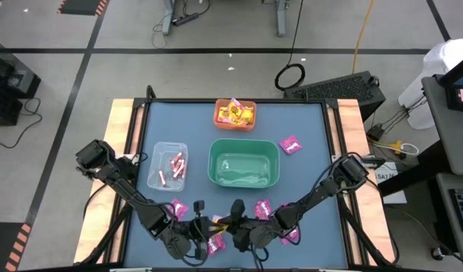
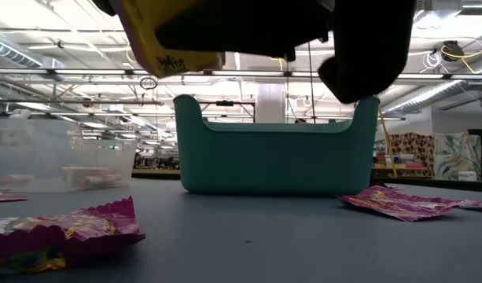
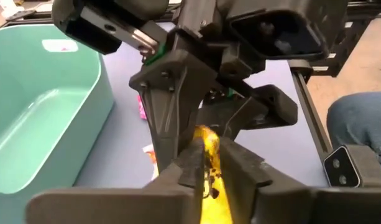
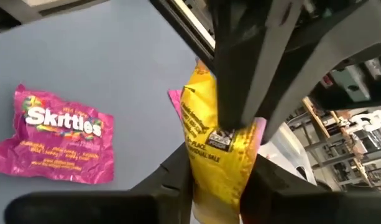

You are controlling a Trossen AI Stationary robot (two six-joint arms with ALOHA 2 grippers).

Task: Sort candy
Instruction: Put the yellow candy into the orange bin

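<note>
A large robotics lab or workshop hall: grey floor (image 1: pixel 80 30) marked with dark tape lines, cables (image 1: pixel 291 75) trailing beside the bench (image 1: pixel 307 121), long ceiling light strips (image 2: pixel 60 35) and open pipework overhead.

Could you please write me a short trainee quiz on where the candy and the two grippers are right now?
1. True or false: the teal-green plastic bin in the middle of the table holds candy.
2. Which container holds the thin pink-white sticks? A, the orange plastic bin; B, the clear plastic bin; C, the teal-green bin.
3. What single thing do the left gripper and the right gripper both grip above the table's near edge?

Key: 1 false, it is empty; 2 B; 3 a yellow square candy packet with dark print.
</note>
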